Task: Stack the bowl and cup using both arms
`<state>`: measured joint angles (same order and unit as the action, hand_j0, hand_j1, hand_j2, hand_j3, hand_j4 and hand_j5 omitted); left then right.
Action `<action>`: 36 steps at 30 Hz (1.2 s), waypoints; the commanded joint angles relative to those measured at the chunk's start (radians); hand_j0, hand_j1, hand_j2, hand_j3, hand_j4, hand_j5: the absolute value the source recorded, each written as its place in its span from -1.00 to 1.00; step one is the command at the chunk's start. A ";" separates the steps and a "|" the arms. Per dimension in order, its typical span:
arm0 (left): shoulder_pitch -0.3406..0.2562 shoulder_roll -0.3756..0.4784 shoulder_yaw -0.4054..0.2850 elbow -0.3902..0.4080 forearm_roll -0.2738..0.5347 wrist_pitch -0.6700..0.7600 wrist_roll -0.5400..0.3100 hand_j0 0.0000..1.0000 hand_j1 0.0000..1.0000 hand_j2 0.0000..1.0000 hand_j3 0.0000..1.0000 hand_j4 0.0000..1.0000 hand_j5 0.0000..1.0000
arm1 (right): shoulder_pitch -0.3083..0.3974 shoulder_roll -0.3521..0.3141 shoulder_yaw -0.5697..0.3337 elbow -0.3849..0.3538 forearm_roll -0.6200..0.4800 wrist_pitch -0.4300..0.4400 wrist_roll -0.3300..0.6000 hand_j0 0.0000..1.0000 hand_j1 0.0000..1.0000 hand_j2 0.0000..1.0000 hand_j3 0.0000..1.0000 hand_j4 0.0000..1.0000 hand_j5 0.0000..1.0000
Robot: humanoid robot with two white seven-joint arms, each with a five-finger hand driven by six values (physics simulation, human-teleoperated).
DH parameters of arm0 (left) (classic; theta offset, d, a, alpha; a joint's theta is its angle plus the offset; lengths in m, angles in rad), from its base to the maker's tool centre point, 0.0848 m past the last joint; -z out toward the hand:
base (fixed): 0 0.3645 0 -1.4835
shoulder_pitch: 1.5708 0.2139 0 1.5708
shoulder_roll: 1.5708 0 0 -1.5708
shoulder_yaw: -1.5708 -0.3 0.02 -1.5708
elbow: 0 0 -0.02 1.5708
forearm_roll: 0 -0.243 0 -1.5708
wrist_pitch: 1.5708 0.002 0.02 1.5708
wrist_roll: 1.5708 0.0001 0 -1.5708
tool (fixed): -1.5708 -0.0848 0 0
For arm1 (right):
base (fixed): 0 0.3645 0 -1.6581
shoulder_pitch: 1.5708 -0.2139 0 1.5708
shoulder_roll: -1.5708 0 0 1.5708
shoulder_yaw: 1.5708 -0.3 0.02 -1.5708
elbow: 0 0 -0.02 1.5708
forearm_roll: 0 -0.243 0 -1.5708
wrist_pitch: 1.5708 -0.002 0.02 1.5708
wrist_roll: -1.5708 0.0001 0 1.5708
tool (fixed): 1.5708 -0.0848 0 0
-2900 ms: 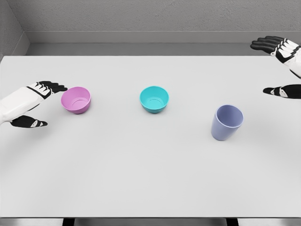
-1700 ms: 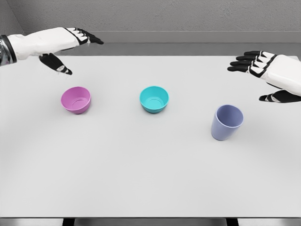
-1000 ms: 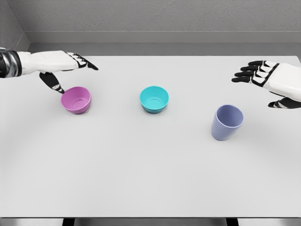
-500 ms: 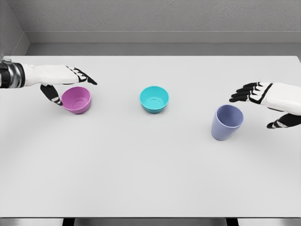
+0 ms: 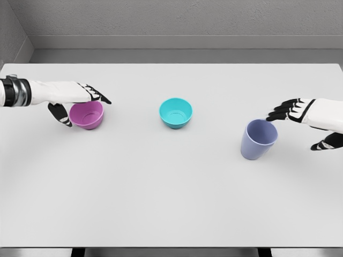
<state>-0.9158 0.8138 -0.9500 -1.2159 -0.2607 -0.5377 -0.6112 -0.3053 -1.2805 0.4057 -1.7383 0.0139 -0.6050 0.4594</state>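
Head view shows the left hand [image 5: 75, 99] spread around the far-left side of the pink bowl [image 5: 87, 114], fingers over its back rim and thumb low at its left wall, not clearly gripping. The right hand [image 5: 311, 115] is spread just right of the upright lavender cup [image 5: 258, 139], fingertips at its rim. A teal bowl [image 5: 176, 112] sits between them on the white table [image 5: 161, 187].

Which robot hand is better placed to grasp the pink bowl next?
Left. The left robot hand already brackets the pink bowl, fingers over its far rim and thumb at its left side. The right robot hand is across the table beside the lavender cup.
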 commanded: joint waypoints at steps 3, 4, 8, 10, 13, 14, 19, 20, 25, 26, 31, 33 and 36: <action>0.002 0.001 -0.001 0.003 0.004 0.002 0.000 1.00 1.00 1.00 1.00 1.00 1.00 | 0.000 -0.088 0.001 -0.004 -0.058 0.019 -0.001 1.00 1.00 1.00 1.00 1.00 1.00; 0.002 0.001 -0.001 0.006 0.003 0.004 0.000 1.00 1.00 1.00 1.00 1.00 1.00 | 0.000 -0.109 0.001 -0.006 -0.080 0.021 -0.001 1.00 1.00 1.00 1.00 1.00 1.00; 0.005 -0.002 -0.001 0.019 0.001 0.005 0.000 1.00 1.00 1.00 1.00 1.00 1.00 | 0.002 -0.157 0.002 -0.020 -0.195 0.057 0.054 1.00 1.00 1.00 1.00 1.00 1.00; 0.006 -0.008 0.000 0.032 -0.005 0.005 0.000 1.00 1.00 1.00 1.00 1.00 1.00 | 0.000 -0.155 0.001 -0.021 -0.224 0.088 0.091 1.00 1.00 1.00 1.00 1.00 1.00; 0.005 -0.012 0.000 0.041 -0.006 0.005 0.000 1.00 1.00 1.00 1.00 1.00 1.00 | 0.000 -0.142 0.001 -0.021 -0.252 0.093 0.091 1.00 1.00 1.00 1.00 1.00 1.00; 0.005 -0.012 0.000 0.041 -0.006 0.005 0.000 1.00 1.00 1.00 1.00 1.00 1.00 | 0.000 -0.142 0.001 -0.021 -0.273 0.094 0.091 1.00 1.00 1.00 1.00 1.00 1.00; 0.005 -0.018 0.000 0.056 -0.015 0.005 0.000 1.00 1.00 1.00 1.00 1.00 1.00 | 0.000 -0.089 0.001 -0.021 -0.285 0.137 0.093 1.00 1.00 1.00 1.00 1.00 1.00; 0.003 -0.018 0.000 0.056 -0.015 0.005 0.000 1.00 1.00 1.00 1.00 1.00 1.00 | 0.000 -0.083 0.004 -0.021 -0.290 0.146 0.093 1.00 1.00 1.00 1.00 1.00 1.00; 0.003 -0.018 0.000 0.064 -0.019 0.005 0.000 1.00 1.00 1.00 1.00 1.00 1.00 | 0.000 -0.036 0.024 -0.021 -0.290 0.222 0.099 1.00 1.00 1.00 1.00 1.00 1.00; 0.002 -0.018 0.000 0.067 -0.020 0.005 0.000 1.00 1.00 1.00 1.00 1.00 1.00 | -0.002 -0.031 0.024 -0.021 -0.290 0.237 0.097 1.00 1.00 1.00 1.00 1.00 1.00; 0.000 -0.019 0.000 0.070 -0.020 0.007 0.000 1.00 1.00 1.00 1.00 1.00 1.00 | -0.002 -0.005 0.022 -0.015 -0.292 0.281 0.096 1.00 1.00 1.00 1.00 1.00 1.00; 0.000 -0.027 0.002 0.070 -0.022 0.007 0.000 1.00 1.00 1.00 1.00 1.00 1.00 | -0.003 0.012 0.024 -0.014 -0.288 0.284 0.096 1.00 1.00 1.00 1.00 1.00 1.00; -0.002 -0.028 0.002 0.070 -0.022 0.007 0.000 1.00 1.00 1.00 1.00 1.00 1.00 | -0.003 0.021 0.031 -0.012 -0.284 0.304 0.097 1.00 1.00 1.00 1.00 1.00 1.00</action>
<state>-0.9173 0.7868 -0.9494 -1.1462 -0.2861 -0.5330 -0.6112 -0.3083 -1.2662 0.4329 -1.7511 -0.2679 -0.3157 0.5565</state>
